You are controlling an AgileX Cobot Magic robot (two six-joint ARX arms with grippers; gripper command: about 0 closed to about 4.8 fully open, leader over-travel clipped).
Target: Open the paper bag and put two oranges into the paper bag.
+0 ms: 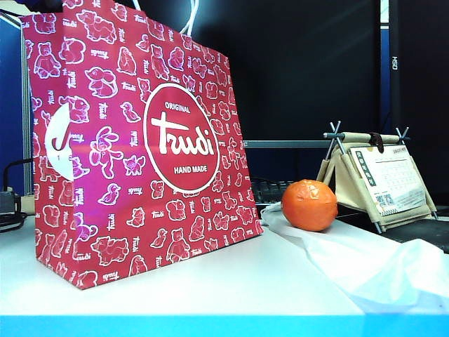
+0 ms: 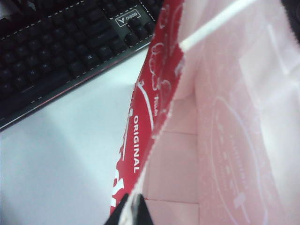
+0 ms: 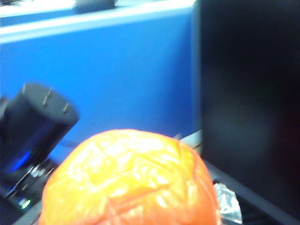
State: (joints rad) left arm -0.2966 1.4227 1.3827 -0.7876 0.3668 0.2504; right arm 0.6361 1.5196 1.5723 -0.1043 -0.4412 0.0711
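Observation:
The red-pink paper bag (image 1: 140,140) stands upright on the white table, its white cord handles at the top edge. In the left wrist view my left gripper (image 2: 132,208) is shut on the bag's top rim (image 2: 159,103), and the pale pink inside of the bag lies open beside it. One orange (image 1: 309,204) rests on the table to the right of the bag. A second orange (image 3: 131,183) fills the near part of the right wrist view, held up off the table by my right gripper, whose fingers are hidden behind the fruit. Neither gripper shows in the exterior view.
A thin white plastic bag (image 1: 365,260) lies under and in front of the resting orange. A small desk calendar on a stand (image 1: 382,179) sits at the back right. A black keyboard (image 2: 56,47) lies behind the bag. A blue partition (image 3: 117,70) and a dark screen (image 3: 248,93) stand beyond.

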